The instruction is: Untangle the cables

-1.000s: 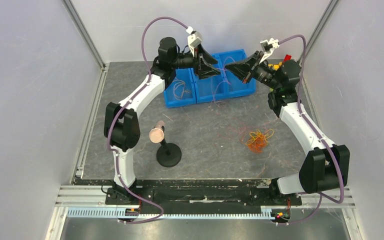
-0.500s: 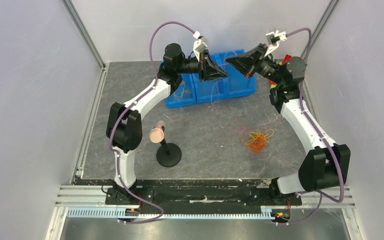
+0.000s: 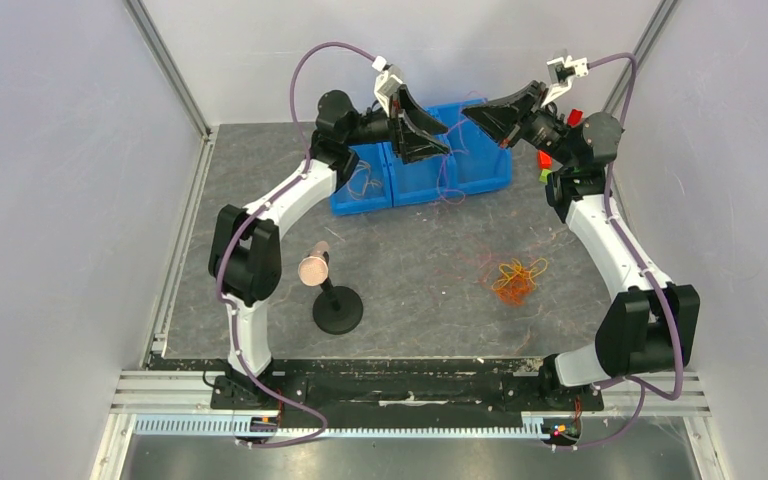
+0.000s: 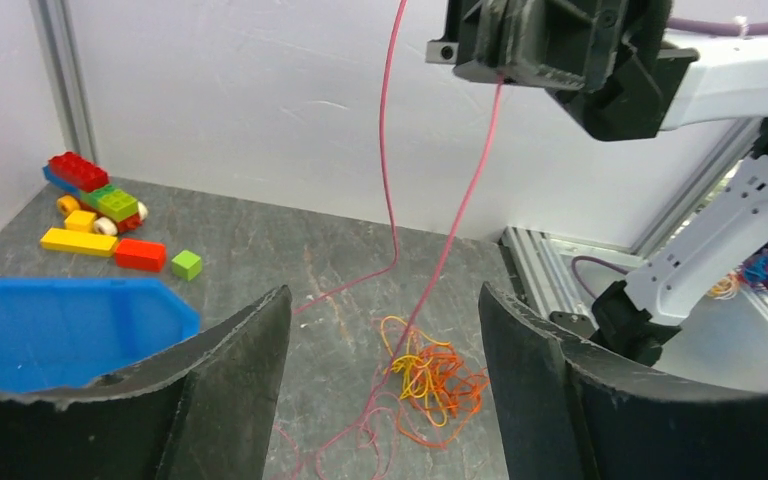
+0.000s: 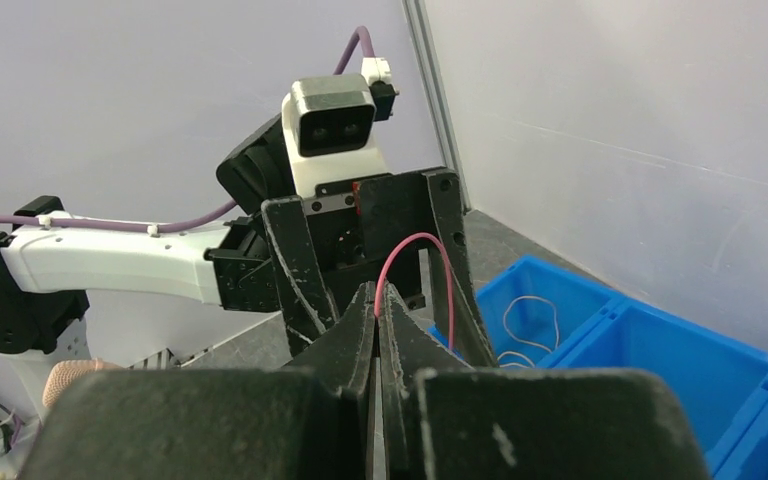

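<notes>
The right gripper [image 5: 378, 292] is raised above the far edge of the table [image 3: 410, 260], its fingers pressed together and pinching a red-pink cable [image 4: 465, 200], a short loop of which arches up out of the fingertips. From that grip the cable hangs in two strands down to the table, where it trails into the orange and yellow tangle [image 3: 516, 280] lying on the right half of the surface, nearer the right edge than the middle. The left gripper [image 4: 385, 305] faces the right one at about the same height, its fingers spread wide and holding nothing. Under both sit the blue bins [image 3: 480, 172] along the far edge, a looped strand [image 3: 362, 180] in the leftmost. Toy bricks [image 4: 100, 215] lie in the far right corner, and a black stand [image 3: 337, 305] is on the near left part.
</notes>
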Controlling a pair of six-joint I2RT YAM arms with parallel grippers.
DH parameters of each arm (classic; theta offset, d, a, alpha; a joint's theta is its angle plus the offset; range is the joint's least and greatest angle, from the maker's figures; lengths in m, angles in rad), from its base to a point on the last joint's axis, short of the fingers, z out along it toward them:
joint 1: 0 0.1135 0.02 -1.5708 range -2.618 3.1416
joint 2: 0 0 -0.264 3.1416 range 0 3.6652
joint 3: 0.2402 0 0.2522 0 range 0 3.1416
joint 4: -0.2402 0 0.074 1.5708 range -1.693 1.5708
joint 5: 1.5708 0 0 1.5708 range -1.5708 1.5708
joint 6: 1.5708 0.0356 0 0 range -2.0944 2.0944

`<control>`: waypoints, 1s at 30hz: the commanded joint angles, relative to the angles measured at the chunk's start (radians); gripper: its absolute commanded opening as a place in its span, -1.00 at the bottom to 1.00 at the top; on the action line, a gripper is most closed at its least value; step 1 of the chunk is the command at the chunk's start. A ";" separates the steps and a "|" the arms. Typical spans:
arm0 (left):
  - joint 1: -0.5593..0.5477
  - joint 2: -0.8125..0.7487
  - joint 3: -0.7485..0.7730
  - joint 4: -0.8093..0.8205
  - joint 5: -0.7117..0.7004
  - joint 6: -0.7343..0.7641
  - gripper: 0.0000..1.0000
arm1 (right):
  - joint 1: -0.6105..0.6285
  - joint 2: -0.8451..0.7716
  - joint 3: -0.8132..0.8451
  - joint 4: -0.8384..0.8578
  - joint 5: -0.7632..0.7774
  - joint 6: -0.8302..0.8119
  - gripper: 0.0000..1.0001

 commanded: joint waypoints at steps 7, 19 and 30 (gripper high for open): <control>-0.073 0.004 0.050 -0.100 -0.072 0.161 0.55 | 0.036 0.004 0.037 0.105 -0.003 0.098 -1.00; -0.076 -0.006 -0.027 -0.024 -0.046 0.098 -0.78 | -0.028 0.034 0.099 0.186 0.029 0.222 -1.00; -0.009 -0.163 -0.065 -0.078 -0.089 0.105 -0.95 | -0.119 -0.010 -0.099 -0.064 0.037 -0.134 -1.00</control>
